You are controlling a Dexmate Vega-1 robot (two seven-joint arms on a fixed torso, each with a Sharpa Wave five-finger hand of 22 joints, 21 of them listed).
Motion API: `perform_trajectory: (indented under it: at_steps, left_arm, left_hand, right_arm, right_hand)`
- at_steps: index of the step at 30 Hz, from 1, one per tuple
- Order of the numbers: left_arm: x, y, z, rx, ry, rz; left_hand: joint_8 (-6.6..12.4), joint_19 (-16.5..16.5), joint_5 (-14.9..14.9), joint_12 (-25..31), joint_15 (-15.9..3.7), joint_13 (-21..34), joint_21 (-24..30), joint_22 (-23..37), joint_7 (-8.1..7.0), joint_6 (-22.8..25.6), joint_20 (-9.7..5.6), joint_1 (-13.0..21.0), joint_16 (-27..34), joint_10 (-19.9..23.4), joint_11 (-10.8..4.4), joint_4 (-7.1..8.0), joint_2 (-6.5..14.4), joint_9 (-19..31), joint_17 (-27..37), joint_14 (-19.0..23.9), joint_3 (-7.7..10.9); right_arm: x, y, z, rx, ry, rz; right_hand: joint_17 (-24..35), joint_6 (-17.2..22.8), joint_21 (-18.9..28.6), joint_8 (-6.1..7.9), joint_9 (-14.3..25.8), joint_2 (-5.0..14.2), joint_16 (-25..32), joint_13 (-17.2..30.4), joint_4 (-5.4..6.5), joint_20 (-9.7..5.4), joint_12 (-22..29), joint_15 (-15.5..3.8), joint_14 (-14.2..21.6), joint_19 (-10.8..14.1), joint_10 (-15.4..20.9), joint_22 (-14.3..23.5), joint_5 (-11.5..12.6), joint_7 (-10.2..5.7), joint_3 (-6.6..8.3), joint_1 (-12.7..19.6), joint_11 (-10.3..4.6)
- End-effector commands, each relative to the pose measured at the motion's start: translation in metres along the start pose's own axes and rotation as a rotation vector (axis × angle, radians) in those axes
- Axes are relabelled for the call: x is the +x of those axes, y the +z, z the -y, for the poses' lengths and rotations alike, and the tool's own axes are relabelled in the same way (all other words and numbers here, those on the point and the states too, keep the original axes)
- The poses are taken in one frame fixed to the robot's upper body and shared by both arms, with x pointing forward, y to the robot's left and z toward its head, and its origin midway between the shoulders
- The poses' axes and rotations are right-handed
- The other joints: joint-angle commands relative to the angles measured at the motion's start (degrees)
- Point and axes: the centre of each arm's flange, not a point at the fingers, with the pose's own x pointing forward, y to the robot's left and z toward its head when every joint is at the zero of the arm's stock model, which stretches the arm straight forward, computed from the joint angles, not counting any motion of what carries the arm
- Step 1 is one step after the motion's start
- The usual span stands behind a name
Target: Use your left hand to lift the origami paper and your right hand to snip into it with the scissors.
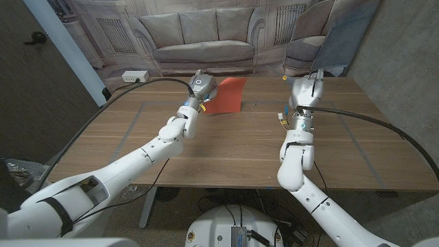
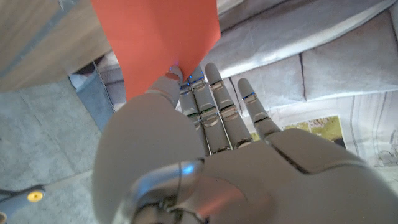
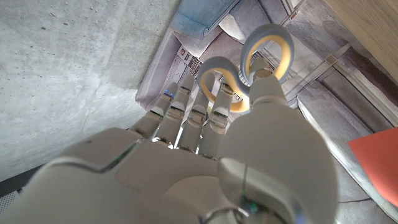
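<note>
Both arms are made of smooth white rounded shells, joined by black rings. A black cable is led along each forearm. The left hand (image 2: 205, 155) and right hand (image 3: 205, 149) are built of grey segmented fingers, marked with small blue lights.

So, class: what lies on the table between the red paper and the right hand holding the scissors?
Head view: bare wooden table between the paper and the right hand.

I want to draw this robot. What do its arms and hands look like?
Both arms are glossy white with rounded shells, black bands at the joints and black cables. The left hand and right hand are pale grey, with silvery segmented fingers bearing small blue marks.
</note>
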Motion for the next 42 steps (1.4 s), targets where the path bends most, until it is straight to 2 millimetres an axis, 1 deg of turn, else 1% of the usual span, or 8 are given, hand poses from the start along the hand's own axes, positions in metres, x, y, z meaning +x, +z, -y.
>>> perform_trajectory:
  at_steps: [1,9,14,17,22,32,37,42]
  left_arm:
    - [-0.011,-0.003,-0.021,-0.065,0.21,0.049]
    - [-0.007,0.001,-0.029,-0.088,0.26,0.186]
    - [0.007,-0.001,-0.038,-0.111,0.257,0.33]
    - [0.014,-0.001,-0.043,-0.106,0.251,0.318]
    - [0.03,-0.004,-0.054,-0.108,0.222,0.307]
    - [0.053,-0.003,-0.067,-0.107,0.174,0.414]
    - [0.073,-0.003,-0.079,-0.136,0.094,0.432]
    - [0.092,0.003,-0.097,-0.068,0.064,0.456]
  left_hand:
    - [0.54,0.3,-0.06,0.52,-6.69,0.47,0.5,0.01,0.08,1.27,-0.33,-0.55,-0.51,4.07,-5.33,0.32,-0.17,1.37,0.3,0.02,0.41]
    - [0.81,-0.06,-0.25,0.68,-7.35,1.15,0.28,-0.03,-1.03,0.97,-1.35,-0.96,-1.12,3.25,-6.11,0.61,-0.35,1.54,0.71,-0.42,0.79]
    - [0.75,0.11,-0.54,0.81,-8.05,1.74,0.25,-0.03,-2.15,0.52,-2.08,-1.03,-1.82,2.73,-7.06,0.56,-0.76,1.24,1.04,-1.2,1.06]
    - [0.7,0.27,-0.67,0.83,-8.37,2.11,0.26,-0.02,-2.67,0.38,-2.67,-0.72,-2.19,2.33,-7.19,0.34,-0.98,0.98,1.29,-1.81,1.16]
    - [0.64,0.29,-0.64,0.8,-8.49,2.6,0.2,0.0,-3.11,-0.25,-2.91,-0.87,-2.71,1.72,-7.28,0.55,-0.97,0.91,1.57,-2.52,1.23]
    - [0.8,-0.05,-0.31,0.58,-8.66,3.39,-0.06,0.04,-3.52,-1.09,-3.13,-0.74,-3.35,0.5,-7.32,0.67,-0.86,1.14,2.15,-3.55,1.26]
    - [0.89,-0.51,0.04,0.38,-8.63,3.94,-0.35,0.07,-4.25,-1.87,-2.98,-0.79,-3.91,-0.35,-7.35,0.9,-0.64,1.33,2.48,-4.41,1.31]
    - [1.19,-0.94,0.57,0.1,-8.46,4.47,-0.66,0.09,-4.88,-2.45,-2.65,-1.39,-4.61,-1.32,-7.43,1.42,-0.61,1.7,2.68,-5.36,1.23]
  right_arm:
    - [-0.005,-0.011,0.001,0.11,0.081,-0.026]
    - [-0.006,-0.02,0.003,0.294,0.211,-0.028]
    - [-0.005,-0.024,0.002,0.337,0.276,-0.016]
    - [-0.005,-0.026,0.0,0.35,0.291,-0.023]
    - [-0.005,-0.03,-0.002,0.358,0.325,-0.019]
    - [-0.001,-0.036,-0.01,0.376,0.41,0.021]
    - [0.004,-0.042,-0.015,0.468,0.46,0.028]
    - [0.007,-0.043,-0.018,0.473,0.49,0.039]
  right_hand:
    - [0.15,7.13,-0.09,0.2,0.14,0.32,-0.17,0.19,9.2,0.13,0.3,-10.14,0.43,0.04,8.33,0.07,0.45,-6.57,9.54,0.08,-7.75]
    - [0.14,7.1,-0.08,0.13,0.15,0.23,-0.2,0.19,9.21,0.21,0.26,-10.11,0.35,0.11,8.37,0.08,0.44,-6.48,9.69,-0.03,-7.74]
    - [0.14,7.02,-0.1,0.06,0.15,0.24,-0.2,0.2,9.25,0.29,0.24,-10.1,0.34,0.06,8.37,0.09,0.43,-6.37,9.78,-0.11,-7.74]
    - [0.14,6.95,-0.11,0.0,0.16,0.24,-0.21,0.2,9.28,0.32,0.22,-10.09,0.31,0.05,8.35,0.09,0.42,-6.25,9.85,-0.18,-7.73]
    - [0.13,6.85,-0.13,-0.1,0.17,0.23,-0.26,0.2,9.29,0.35,0.2,-10.1,0.19,0.0,8.32,0.11,0.39,-6.06,9.96,-0.23,-7.72]
    - [0.12,6.71,-0.13,-0.23,0.19,0.25,-0.28,0.2,9.28,0.39,0.16,-10.13,0.07,0.0,8.24,0.12,0.34,-6.15,10.09,-0.27,-7.7]
    - [0.07,6.75,-0.1,-0.29,0.21,0.09,-0.46,0.21,9.16,0.11,0.13,-10.16,-0.37,0.12,8.2,0.13,0.28,-6.03,10.17,-0.23,-7.7]
    - [0.03,6.66,-0.12,-0.37,0.25,-0.01,-0.58,0.21,9.08,-0.01,0.11,-10.15,-0.76,0.09,8.16,0.13,0.24,-5.98,10.25,-0.19,-7.72]
